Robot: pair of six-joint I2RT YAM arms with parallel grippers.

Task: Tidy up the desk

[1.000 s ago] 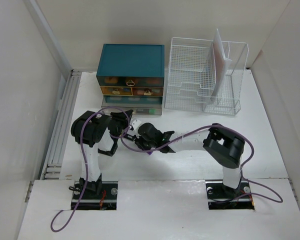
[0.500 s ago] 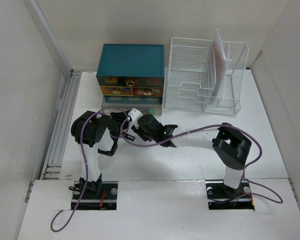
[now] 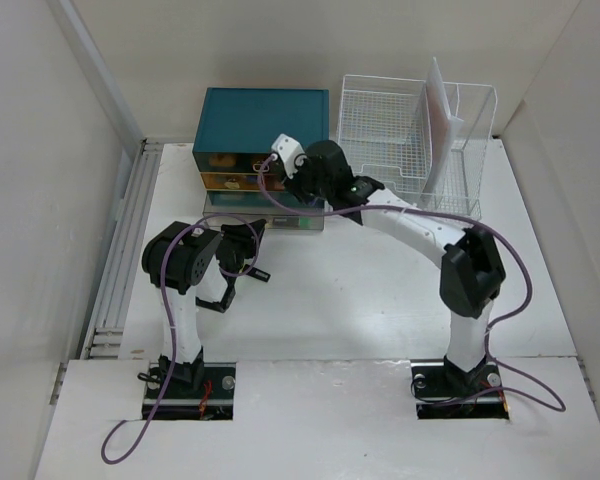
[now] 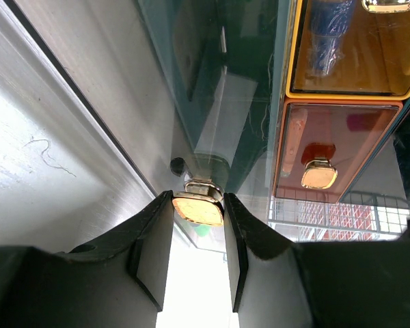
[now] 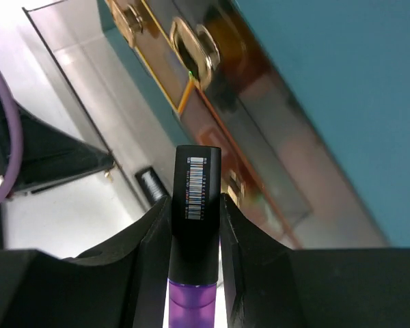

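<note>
The left gripper, at the lower centre of its wrist view, is clamping its two fingers on the gold handle of the clear bottom drawer of the teal drawer chest. The right gripper is pinching a purple marker by its black cap end, hovering before the chest's upper drawers at the top centre of the overhead view. The desk is spreading white beneath both arms, filling the middle of that view. The step appears to be stowing the marker in the drawer. To do it well, the left pull should be running straight along the drawer's travel. The right should be lowering the marker lengthwise over the opening and releasing only once it is low inside.
</note>
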